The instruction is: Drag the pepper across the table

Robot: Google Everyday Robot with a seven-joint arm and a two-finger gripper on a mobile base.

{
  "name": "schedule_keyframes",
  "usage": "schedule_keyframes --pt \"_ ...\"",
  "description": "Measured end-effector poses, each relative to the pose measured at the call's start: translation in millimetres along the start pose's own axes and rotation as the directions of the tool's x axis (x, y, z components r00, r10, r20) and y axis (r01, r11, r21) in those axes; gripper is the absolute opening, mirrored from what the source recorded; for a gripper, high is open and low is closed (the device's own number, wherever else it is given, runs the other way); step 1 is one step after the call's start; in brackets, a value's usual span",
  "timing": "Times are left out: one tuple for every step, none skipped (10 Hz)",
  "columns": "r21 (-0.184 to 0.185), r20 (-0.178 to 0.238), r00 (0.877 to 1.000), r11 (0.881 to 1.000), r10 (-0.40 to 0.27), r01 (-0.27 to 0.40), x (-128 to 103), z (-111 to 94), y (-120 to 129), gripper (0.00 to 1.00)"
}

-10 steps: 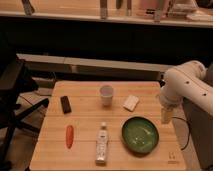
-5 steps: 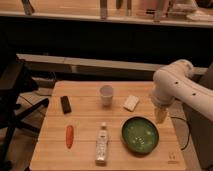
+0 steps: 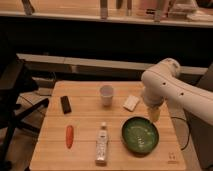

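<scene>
- My gripper [image 3: 154,114] hangs at the right side of the table [image 3: 85,120], just over the upper right rim of the green bowl [image 3: 140,136]. Whether it is wide or narrow I cannot tell; I see nothing held in it.
- Compared with half a second ago, it sits slightly further left, closer in over the bowl.
- My white arm [image 3: 167,85] bends above it. Its big rounded joint has also swung left, from beyond the table's right edge toward the right rear corner.
- A small pale block [image 3: 131,103] lies on the wood just left of my gripper, behind the bowl, where it was before.
- A white cup [image 3: 106,94] stands upright further left, near the middle of the rear half.
- A bottle [image 3: 102,144] lies flat left of the bowl, near the front edge.
- The pepper [image 3: 69,136] lies on the front left part of the table, lengthwise toward the front edge, left of the bottle and well apart from my gripper. It has not moved.
- A black block [image 3: 65,104] lies behind the pepper, also unmoved.
- A dark chair [image 3: 15,95] stands off the table's left side.
</scene>
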Motion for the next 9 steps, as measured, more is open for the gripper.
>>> schedule_keyframes --pt "0.002 0.002 1.000 1.000 -0.027 0.027 -12 0 -2 0.80" --pt "0.003 0.002 1.000 1.000 -0.029 0.029 -13 0 -2 0.80" --pt "0.008 0.004 0.997 0.997 -0.075 0.075 -33 -1 -6 0.80" --pt "0.010 0.003 0.993 0.993 -0.116 0.116 -40 -1 -7 0.80" --pt "0.013 0.001 0.988 0.988 -0.155 0.155 -46 -2 -7 0.80" --pt "0.015 0.000 0.984 0.984 -0.179 0.179 -55 -3 -8 0.80" --pt "0.019 0.001 0.979 0.979 -0.205 0.205 -67 -3 -10 0.80" --pt "0.024 0.003 0.973 0.973 -0.231 0.231 -84 -4 -14 0.80" --pt "0.027 0.002 0.967 0.967 -0.254 0.254 -94 -4 -17 0.80"
